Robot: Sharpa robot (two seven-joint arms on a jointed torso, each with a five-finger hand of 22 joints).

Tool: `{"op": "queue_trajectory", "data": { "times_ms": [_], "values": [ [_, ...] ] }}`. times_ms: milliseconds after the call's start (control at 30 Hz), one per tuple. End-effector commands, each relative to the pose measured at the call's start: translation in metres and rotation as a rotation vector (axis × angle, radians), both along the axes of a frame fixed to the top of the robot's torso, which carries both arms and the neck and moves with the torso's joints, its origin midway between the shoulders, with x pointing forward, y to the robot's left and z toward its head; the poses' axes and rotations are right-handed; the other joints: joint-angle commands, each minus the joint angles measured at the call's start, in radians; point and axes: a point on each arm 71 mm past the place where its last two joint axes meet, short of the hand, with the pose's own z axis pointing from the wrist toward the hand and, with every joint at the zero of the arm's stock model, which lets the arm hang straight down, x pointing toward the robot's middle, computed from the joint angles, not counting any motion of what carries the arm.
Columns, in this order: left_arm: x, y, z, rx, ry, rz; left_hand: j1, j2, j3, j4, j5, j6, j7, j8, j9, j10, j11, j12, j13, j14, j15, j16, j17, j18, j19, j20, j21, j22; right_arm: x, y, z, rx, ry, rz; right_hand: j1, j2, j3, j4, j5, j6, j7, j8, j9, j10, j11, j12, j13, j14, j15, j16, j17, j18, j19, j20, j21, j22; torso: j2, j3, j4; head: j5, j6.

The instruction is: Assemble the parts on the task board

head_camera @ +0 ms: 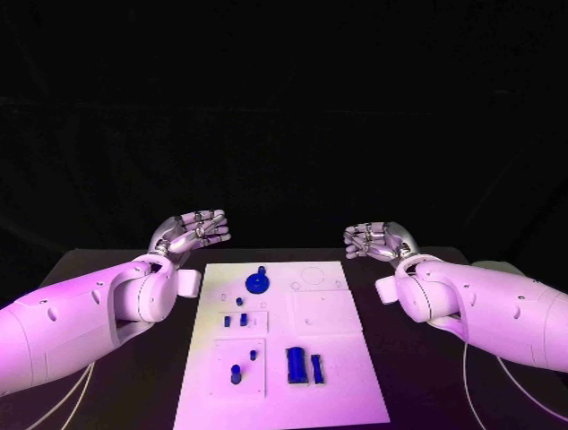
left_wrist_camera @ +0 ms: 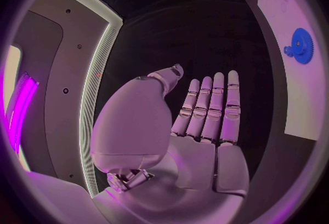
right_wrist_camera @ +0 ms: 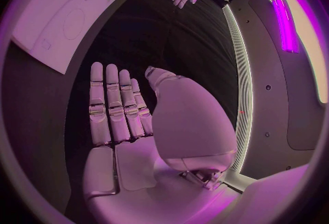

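- We see the task board (head_camera: 322, 358) lying flat on the black table (head_camera: 116, 376), between the two arms and nearer the robot than either set of fingertips.
- The left hand (head_camera: 193, 231) is raised beyond the board's far left corner, fingers released and spread, grasping nothing; its wrist view shows the fingers (left_wrist_camera: 209, 106) straight and side by side.
- The right hand (head_camera: 374, 240) mirrors it beyond the far right corner, likewise released and empty, fingers (right_wrist_camera: 113, 101) extended.
- The blue gear (head_camera: 257, 283) rests on the board's far end, well apart from both hands' fingertips.
- Smaller blue parts (head_camera: 297, 365) sit on the board's near half, farther still from the fingers.
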Motion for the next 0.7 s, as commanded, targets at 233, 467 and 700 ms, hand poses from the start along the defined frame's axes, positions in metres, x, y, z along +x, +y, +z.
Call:
{"op": "queue_trajectory", "data": {
  "times_ms": [233,467,700],
  "values": [
    [-0.008,-0.008,0.000,0.011,0.001,0.018,-0.617,0.175,-0.493,-0.129,-0.060,-0.768,-0.168,-0.217,-0.273,-0.863,-0.197,-0.198,-0.061,-0.779,-0.159,-0.400,-0.170,-0.170,-0.855,-0.271,-0.064,-0.196,-0.011,0.009,0.003,0.043,-0.013,-0.015,-0.629,0.142,-0.384,-0.263,-0.155,-0.820,-0.188,-0.147,-0.472,-1.036,-0.138,-0.140,-0.290,-0.953,-0.100,-0.329,-0.427,-0.170,-1.008,-0.201,-0.063,-0.555,-0.024,0.0300,0.0242,0.020,0.011],
    [-0.032,-0.031,-0.004,0.042,0.010,0.076,-1.338,0.175,-0.493,-0.129,-0.060,-0.768,-0.168,-0.217,-0.273,-0.863,-0.197,-0.198,-0.061,-0.779,-0.159,-0.400,-0.170,-0.170,-0.855,-0.271,-0.064,-0.196,-0.039,0.036,0.013,0.164,-0.040,-0.050,-1.380,0.142,-0.384,-0.263,-0.155,-0.820,-0.188,-0.147,-0.472,-1.036,-0.138,-0.140,-0.290,-0.953,-0.100,-0.329,-0.427,-0.170,-1.008,-0.201,-0.063,-0.555,-0.036,0.0439,0.0353,0.029,0.016],
    [-0.059,-0.051,-0.004,0.072,0.015,0.133,-1.338,0.175,-0.493,-0.129,-0.060,-0.768,-0.168,-0.217,-0.273,-0.863,-0.197,-0.198,-0.061,-0.779,-0.159,-0.400,-0.170,-0.170,-0.855,-0.271,-0.064,-0.196,-0.061,0.053,0.024,0.242,-0.052,-0.078,-1.380,0.142,-0.384,-0.263,-0.155,-0.820,-0.188,-0.147,-0.472,-1.036,-0.138,-0.140,-0.290,-0.953,-0.100,-0.329,-0.427,-0.170,-1.008,-0.201,-0.063,-0.555,-0.036,0.0439,0.0353,0.029,0.016]
  ]
}}
